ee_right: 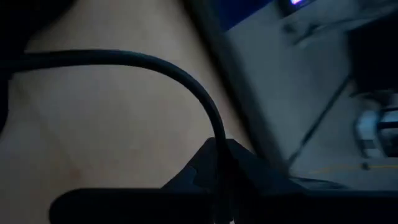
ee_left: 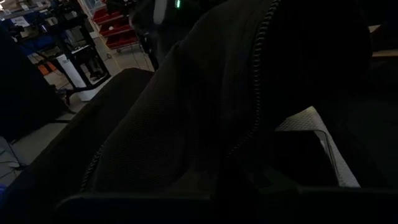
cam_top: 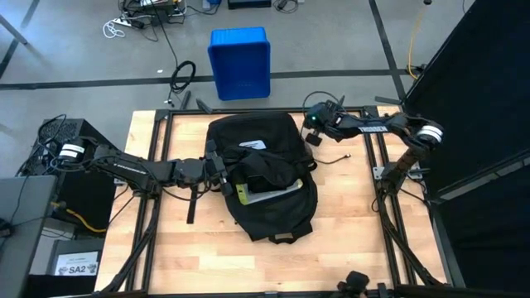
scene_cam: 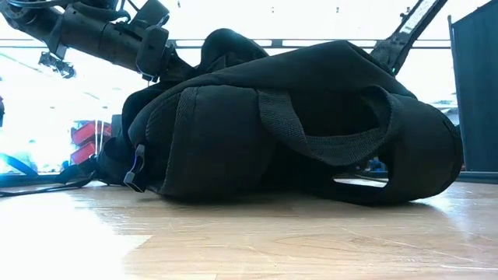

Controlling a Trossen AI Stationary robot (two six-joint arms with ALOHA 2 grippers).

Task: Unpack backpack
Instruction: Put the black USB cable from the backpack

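The black backpack point(cam_top: 261, 178) lies flat on the wooden table, its opening turned up; a white label point(cam_top: 252, 145), a yellow-green item point(cam_top: 242, 195) and a flat grey-white item point(cam_top: 277, 194) show in the opening. My left gripper point(cam_top: 220, 171) is at the left rim of the opening, with the backpack's fabric and zipper point(ee_left: 255, 81) right in front of it. My right gripper point(cam_top: 311, 132) hovers off the backpack's far right corner, shut on a thin black cord point(ee_right: 155, 62). My right gripper pinches the black cord point(ee_right: 219, 140) between its two fingers. From the fingers the cord rises in a loose arc over the table wood and runs out of the wrist view; where its other end goes does not show.
A blue plastic bin point(cam_top: 240, 62) stands on the floor beyond the table's far edge. A thin dark cord point(cam_top: 335, 159) lies on the wood right of the backpack. Bare table shows near the front edge point(cam_top: 265, 265).
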